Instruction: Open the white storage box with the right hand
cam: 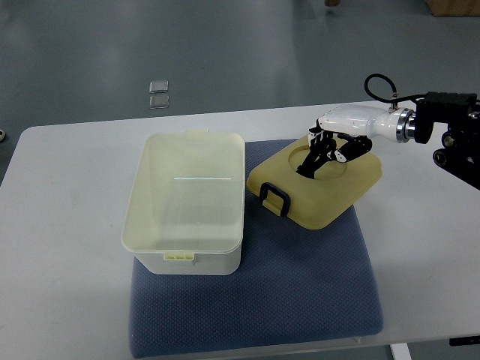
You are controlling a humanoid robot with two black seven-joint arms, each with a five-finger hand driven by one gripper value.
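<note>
The white storage box (187, 259) stands open on the left part of a blue mat, its inside bare. Its cream lid (330, 199), with a black handle (275, 199), is held off the box to the right over the mat, its left edge close to the box wall. My right hand (324, 154) comes in from the right edge and sits over the far part of the lid. Its black fingers (311, 163) point down and touch the lid's round recess, mostly closed and holding the lid. The left arm is out of view.
The blue mat (300, 300) lies on a white table (67, 225) and reaches its near edge. The right forearm and its black mount (450, 124) hang over the table's far right. Two small clear squares (158, 94) lie on the floor beyond the table.
</note>
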